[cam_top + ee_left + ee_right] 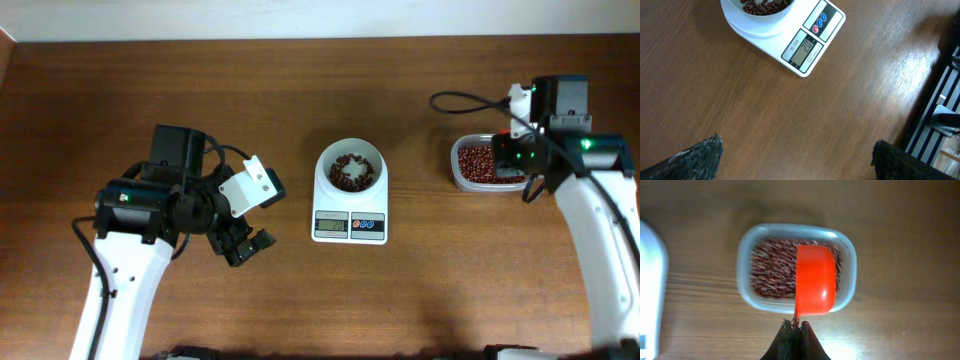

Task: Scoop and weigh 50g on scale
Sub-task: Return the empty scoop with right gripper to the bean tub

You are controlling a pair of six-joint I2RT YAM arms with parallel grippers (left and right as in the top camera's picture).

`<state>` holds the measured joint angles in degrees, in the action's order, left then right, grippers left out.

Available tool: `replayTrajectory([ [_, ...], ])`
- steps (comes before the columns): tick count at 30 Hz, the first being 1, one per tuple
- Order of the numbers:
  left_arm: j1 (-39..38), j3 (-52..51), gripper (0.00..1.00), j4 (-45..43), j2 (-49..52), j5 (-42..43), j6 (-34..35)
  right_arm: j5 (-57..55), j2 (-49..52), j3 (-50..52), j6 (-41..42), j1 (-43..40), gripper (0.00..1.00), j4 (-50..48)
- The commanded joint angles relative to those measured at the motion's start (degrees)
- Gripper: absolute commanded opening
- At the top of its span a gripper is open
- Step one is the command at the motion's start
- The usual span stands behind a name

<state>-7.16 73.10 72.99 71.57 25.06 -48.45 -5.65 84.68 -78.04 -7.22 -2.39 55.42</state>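
Over the left part of the table [300, 300], well apart from everything else: the left gripper [250, 247], jaws spread wide, clasping nothing. Hangs above bare wood. Shows in the left wrist view as two dark fingertips [695, 160] at the bottom corners, with only wood grain between them.

At the middle of the table, about midway between its left and right edges: the scale [349, 205], flat on the wood. Carries a round white bowl [325, 160] on its far part, with a grey display [331, 226] and three round buttons [368, 226] along its near edge. Holds a small heap of dark red-brown beans [351, 172] in the bowl, covering only the bottom. Shows 20 on the display.

Toward the right edge of the table, level with the bowl: a clear rectangular tub [745, 245], upright, with many more of the same beans spread across its floor.

Above that tub: the right gripper [796, 327], clamped tight on the thin handle of an orange-red scoop [815, 282]. Keeps the scoop's cup over the right half of the tub. Cannot tell whether the cup touches the beans beneath.
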Motion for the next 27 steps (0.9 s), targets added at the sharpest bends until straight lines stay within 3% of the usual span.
replayTrajectory([
  [1, 0.04, -0.15, 0.99, -0.07, -0.46, 0.44, -0.72, 0.72, 6.36, 0.15, 0.70, -1.99, 0.04, 0.90],
  [6, 0.04, -0.15, 0.99, -0.07, -0.46, 0.44, -0.72, 8.59, 15.89, 0.15, 0.66, -2.25, 0.04, 0.68],
  [11, 0.04, -0.15, 0.99, -0.07, -0.46, 0.44, -0.72, 18.10, 16.20, 0.15, 0.68, -3.02, 0.04, -0.44],
  [20, 0.04, -0.15, 0.99, -0.07, -0.46, 0.44, -0.72, 36.02, 19.87, 1.99, 0.66, -16.00, 0.04, -2.10],
  [27, 0.04, -0.15, 0.99, -0.07, -0.46, 0.44, -0.72, 43.28, 23.37, 1.97, 0.48, -17.70, 0.04, -1.38],
])
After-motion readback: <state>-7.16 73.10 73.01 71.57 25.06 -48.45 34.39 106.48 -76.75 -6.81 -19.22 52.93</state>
